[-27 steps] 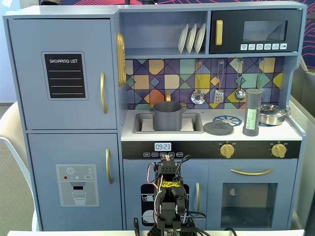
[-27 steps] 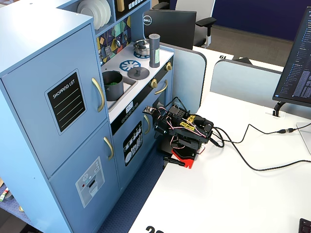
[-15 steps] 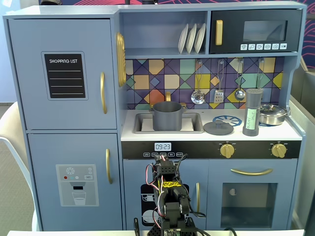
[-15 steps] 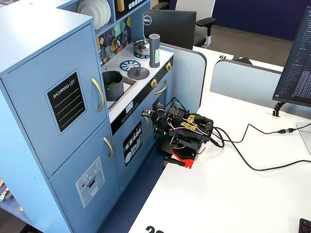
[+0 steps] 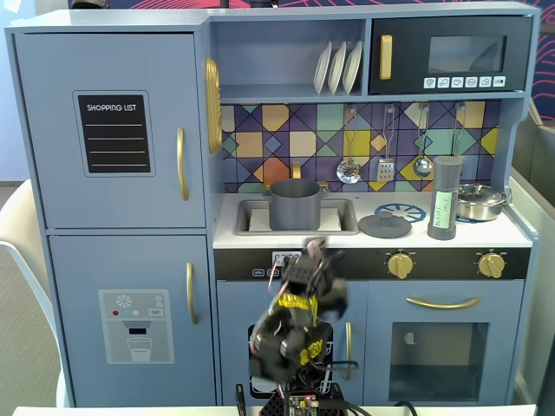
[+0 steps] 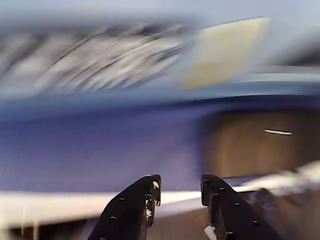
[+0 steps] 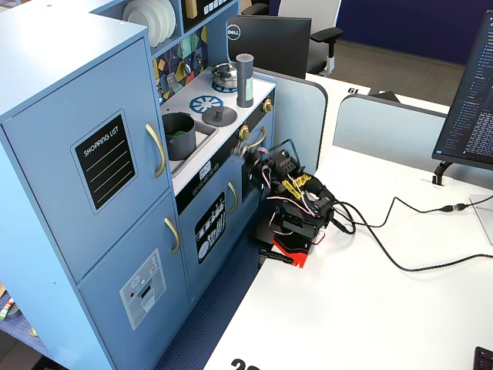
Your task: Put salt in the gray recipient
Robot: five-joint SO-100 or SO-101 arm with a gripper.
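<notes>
We judge nothing done yet: the salt shaker (image 5: 445,198) stands untouched on the surface (image 5: 520,232), at three o'clock from the gray pot (image 5: 294,205). Our claw (image 6: 180,187) hangs low, narrowly parted, empty.

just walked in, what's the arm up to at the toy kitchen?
Nothing is held yet. The gripper is empty, fingers slightly apart, low in front of the kitchen; the wrist view is motion-blurred. The salt stands upright on the counter beside the flat lid, untouched. The gray pot sits in the sink. The steel pan is behind the shaker.
</notes>
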